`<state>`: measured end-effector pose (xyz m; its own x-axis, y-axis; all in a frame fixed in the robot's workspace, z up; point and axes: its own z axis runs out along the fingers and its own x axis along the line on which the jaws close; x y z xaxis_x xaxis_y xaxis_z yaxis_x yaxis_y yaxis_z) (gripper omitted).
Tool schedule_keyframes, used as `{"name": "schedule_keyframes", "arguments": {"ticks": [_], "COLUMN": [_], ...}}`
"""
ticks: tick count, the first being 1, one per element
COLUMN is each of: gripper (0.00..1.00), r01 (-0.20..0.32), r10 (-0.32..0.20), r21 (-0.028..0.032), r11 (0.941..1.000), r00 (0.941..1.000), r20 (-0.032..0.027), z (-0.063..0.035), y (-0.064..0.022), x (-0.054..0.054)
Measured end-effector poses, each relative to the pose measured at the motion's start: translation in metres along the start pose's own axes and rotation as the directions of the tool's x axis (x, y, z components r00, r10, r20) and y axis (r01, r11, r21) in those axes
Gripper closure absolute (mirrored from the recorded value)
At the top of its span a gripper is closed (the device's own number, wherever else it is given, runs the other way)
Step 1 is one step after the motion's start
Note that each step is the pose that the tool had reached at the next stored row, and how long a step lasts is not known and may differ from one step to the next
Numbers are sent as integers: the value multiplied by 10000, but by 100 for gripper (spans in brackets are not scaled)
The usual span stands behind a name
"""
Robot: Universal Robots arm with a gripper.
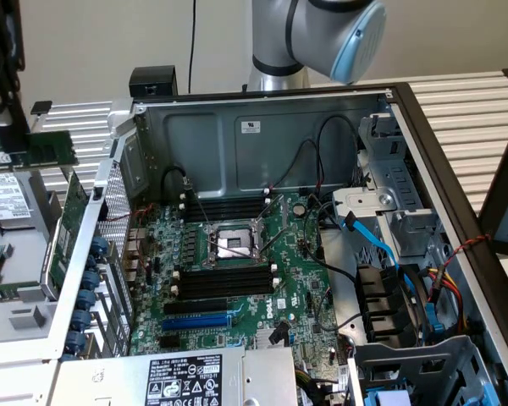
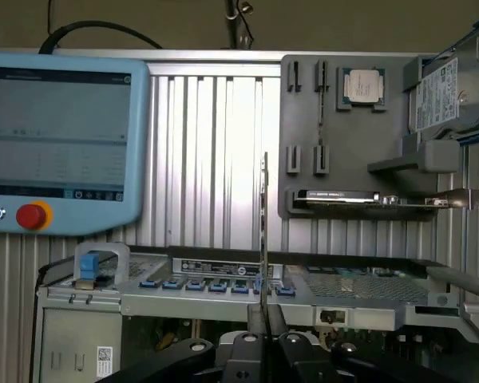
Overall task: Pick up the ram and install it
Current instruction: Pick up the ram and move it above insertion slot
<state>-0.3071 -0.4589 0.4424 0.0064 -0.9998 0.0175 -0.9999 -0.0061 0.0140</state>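
The ram (image 2: 264, 231) is seen edge-on in the wrist view as a thin, straight strip. The middle of it is clamped between the two dark fingers (image 2: 254, 323) of the gripper (image 2: 265, 317), which is closed tightly on it. The rest of the stick projects out on both sides of the fingertips, so the ram is carried by the gripper and is not yet installed.

Behind the ram a blue teach pendant (image 2: 56, 144) with a red button (image 2: 32, 215) is seen. Beside the pendant a grey holder panel (image 2: 303, 120) is mounted, on which a processor chip (image 2: 362, 86) is kept.

In the exterior view an open computer case (image 1: 262, 135) is laid on its side and its motherboard (image 1: 254, 326) is exposed. Two banks of black memory slots (image 1: 224, 283) are set on either side of the processor socket (image 1: 229, 245). A joint of the robot arm (image 1: 322, 34) is seen past the case's far wall.
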Motion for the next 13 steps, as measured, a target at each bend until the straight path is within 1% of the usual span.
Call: {"name": "schedule_keyframes", "arguments": {"ticks": [3, 6, 7, 10, 11, 13], "gripper": [87, 87, 87, 87, 87, 87], "r01": [14, 29, 30, 30, 30, 31], "r10": [-14, -29, -30, -30, -30, -31], "r21": [-13, -18, -18, -18, -35, -48], "r11": [10000, 10000, 10000, 10000, 10000, 10000], "r00": [10000, 10000, 10000, 10000, 10000, 10000], "r20": [10, 62, 68, 69, 69, 69], "z": [-18, -20, -21, -21, -21, -22], "y": [-121, -245, -276, -278, -298, -384], "x": [3, 4, 6, 6, 7, 7]}}
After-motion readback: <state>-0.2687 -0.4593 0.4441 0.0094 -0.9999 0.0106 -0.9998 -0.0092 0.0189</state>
